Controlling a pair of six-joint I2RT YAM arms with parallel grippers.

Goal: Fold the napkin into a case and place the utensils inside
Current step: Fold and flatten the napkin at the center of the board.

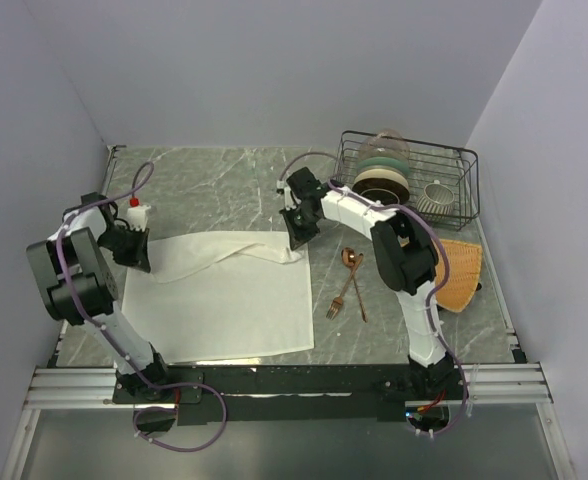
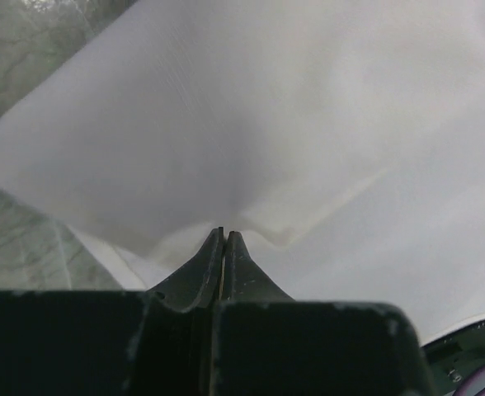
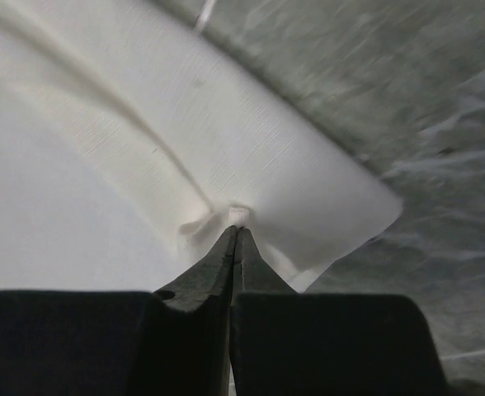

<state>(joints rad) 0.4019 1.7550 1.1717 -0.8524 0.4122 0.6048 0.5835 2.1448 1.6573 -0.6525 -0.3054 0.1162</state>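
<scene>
My left gripper [image 2: 224,235] is clamped tight on the napkin [image 1: 224,300], jaws pressed together with cloth pinched at the tips, at the far left corner of the cloth. My right gripper [image 3: 237,231] is the same: jaws closed on a small pucker of cloth at the far right corner. Between the two grips the far edge is raised off the table [image 1: 224,180] and sags a bit in the middle, with a loose folded band running across. The rest of the napkin lies flat, left of the table's middle, its near edge close to the table's near edge. It is not a case yet, just one wide sheet.

The spoon [image 1: 349,258] and fork [image 1: 335,306] lie on bare table just right of the napkin, crossed over each other, spoon bowl toward the far side, fork tines toward the near side. Neither touches the cloth.

A small white part with a red top [image 1: 136,210] is on my left gripper near the left edge. An orange fan mat [image 1: 462,272] sits by the right edge. A wire dish rack [image 1: 454,185] with bowls stands in the far right corner.
</scene>
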